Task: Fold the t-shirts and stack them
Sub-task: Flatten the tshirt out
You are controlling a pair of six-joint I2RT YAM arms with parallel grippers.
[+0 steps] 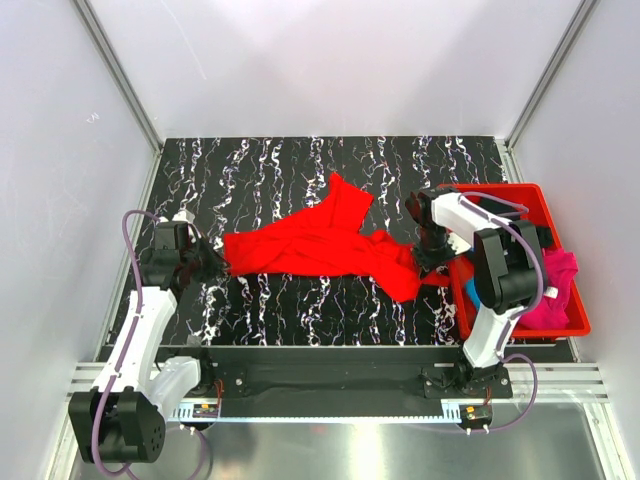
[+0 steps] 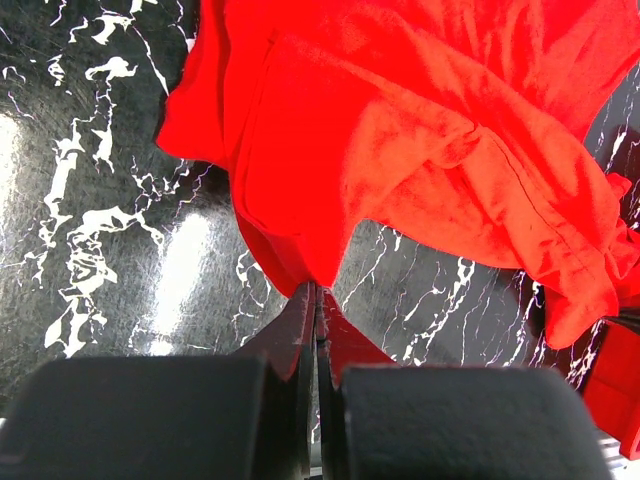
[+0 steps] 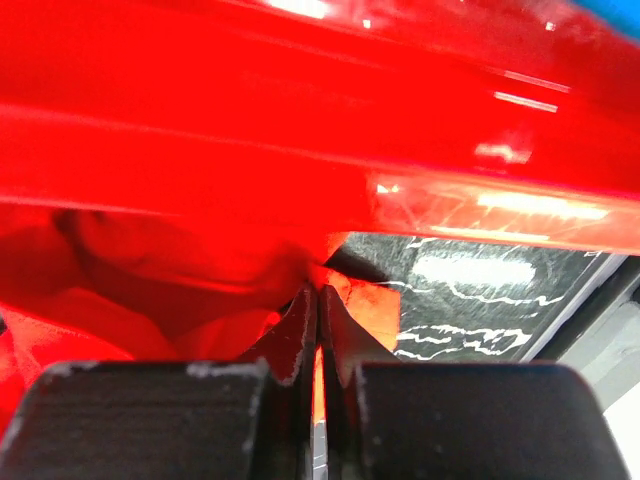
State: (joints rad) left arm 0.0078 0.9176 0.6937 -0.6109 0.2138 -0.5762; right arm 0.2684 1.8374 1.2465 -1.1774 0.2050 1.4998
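Entry, remote station: I checked all three views and can read no text, label, brand, number or sign. Nothing is legible on the red t-shirt point(image 1: 300, 248), the red bin point(image 1: 530, 332) or the bench point(image 1: 260, 170).
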